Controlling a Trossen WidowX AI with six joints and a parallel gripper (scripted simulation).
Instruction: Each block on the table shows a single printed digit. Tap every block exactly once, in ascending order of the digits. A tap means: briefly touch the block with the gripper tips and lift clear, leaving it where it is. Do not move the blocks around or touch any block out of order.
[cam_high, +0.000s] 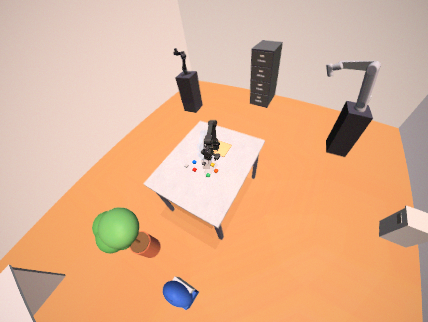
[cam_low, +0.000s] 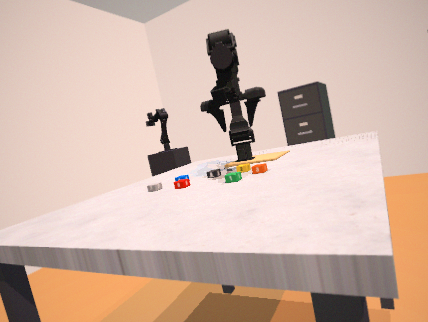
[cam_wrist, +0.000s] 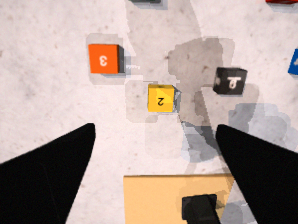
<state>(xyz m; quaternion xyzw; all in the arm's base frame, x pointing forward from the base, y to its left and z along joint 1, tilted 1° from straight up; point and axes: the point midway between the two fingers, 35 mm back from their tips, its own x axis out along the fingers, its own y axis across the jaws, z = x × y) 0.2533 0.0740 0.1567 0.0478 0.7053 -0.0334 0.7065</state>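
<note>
My gripper (cam_high: 210, 160) (cam_low: 238, 128) (cam_wrist: 157, 130) is open and empty, above the table and near the yellow block. The yellow block (cam_low: 244, 167) (cam_wrist: 160, 98) shows 2 and lies just ahead of the fingertips in the wrist view. The orange block (cam_high: 216, 171) (cam_low: 259, 168) (cam_wrist: 103, 59) shows 3. The black block (cam_low: 214, 173) (cam_wrist: 230, 81) shows a 6 or 9; I cannot tell which. The blue block (cam_high: 194, 162) (cam_low: 182, 177) (cam_wrist: 294, 62) is cut off in the wrist view. The red (cam_high: 194, 170) (cam_low: 182, 184), green (cam_high: 208, 175) (cam_low: 233, 177) and light grey (cam_high: 186, 166) (cam_low: 155, 187) blocks have unreadable digits.
A flat tan board (cam_high: 225, 149) (cam_low: 272, 156) (cam_wrist: 145, 200) lies beside the arm's base. The table (cam_low: 200, 225) carries the blocks and the arm. Two other arms on pedestals, a filing cabinet (cam_high: 265, 75) (cam_low: 306, 112) and a potted plant (cam_high: 117, 230) stand away from the table.
</note>
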